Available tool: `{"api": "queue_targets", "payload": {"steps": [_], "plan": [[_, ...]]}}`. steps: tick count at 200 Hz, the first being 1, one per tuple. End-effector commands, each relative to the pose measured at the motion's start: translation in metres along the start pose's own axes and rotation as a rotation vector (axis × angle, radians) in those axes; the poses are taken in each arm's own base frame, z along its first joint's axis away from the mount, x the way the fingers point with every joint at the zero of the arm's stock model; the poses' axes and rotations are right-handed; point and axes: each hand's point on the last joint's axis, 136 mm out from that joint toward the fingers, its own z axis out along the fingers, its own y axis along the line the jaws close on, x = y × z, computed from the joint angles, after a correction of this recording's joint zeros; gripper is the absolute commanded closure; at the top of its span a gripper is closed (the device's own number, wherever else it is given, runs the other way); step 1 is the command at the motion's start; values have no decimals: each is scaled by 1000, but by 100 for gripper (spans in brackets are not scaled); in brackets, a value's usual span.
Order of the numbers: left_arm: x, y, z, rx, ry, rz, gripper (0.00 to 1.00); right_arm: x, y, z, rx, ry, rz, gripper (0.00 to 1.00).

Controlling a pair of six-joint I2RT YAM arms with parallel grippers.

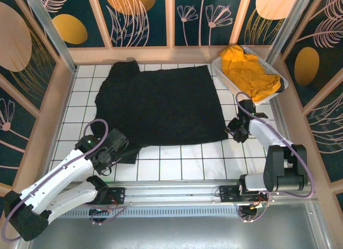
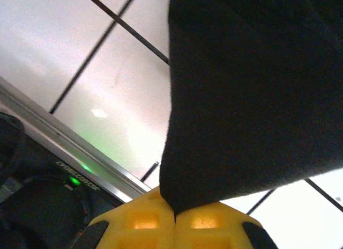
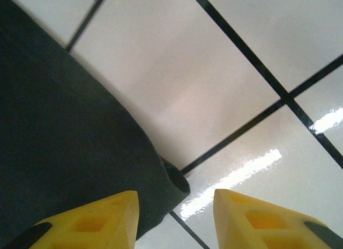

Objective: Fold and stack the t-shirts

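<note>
The large black t-shirt [image 1: 161,104] lies spread across the white tiled table. At its near-left corner my left gripper [image 1: 119,147] is shut on the cloth; in the left wrist view black fabric [image 2: 252,93] runs straight into the closed yellow jaws [image 2: 176,217]. My right gripper [image 1: 236,128] stands open at the shirt's near-right corner; in the right wrist view the corner of the black t-shirt [image 3: 69,158] lies in front of the left fingertip [image 3: 102,219], with the gap over bare tile. The mustard-yellow t-shirt [image 1: 247,72] sits crumpled in the basket.
A white lattice basket [image 1: 221,68] stands at the back right corner. Patterned walls close off the table on three sides. A metal rail [image 1: 177,192] runs along the near edge by the arm bases. Bare tiles [image 1: 187,163] show in front of the shirt.
</note>
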Motion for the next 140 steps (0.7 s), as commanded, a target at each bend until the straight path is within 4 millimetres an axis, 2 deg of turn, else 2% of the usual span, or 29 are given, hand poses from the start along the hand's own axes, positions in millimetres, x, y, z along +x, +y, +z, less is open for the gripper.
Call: {"api": "queue_targets", "payload": {"steps": [1,34,63,104,125,140], "plan": [[-12,16,-10,-54,-63,-38,100,12,-9,3,6,39,31,60],[-14,15,-11,-48,-77,-31,100,15,-3,9,-18,64,32,63],[-16,15,-12,-47,-85,-21,100,26,-1,12,-3,97,14,65],[-15,14,-10,-47,-82,-6,100,37,-2,4,16,112,-47,66],[-15,14,-9,-43,-81,-1,100,45,-3,12,27,138,-68,67],[-14,13,-8,-43,-78,2,100,43,-3,17,32,130,-70,67]]}}
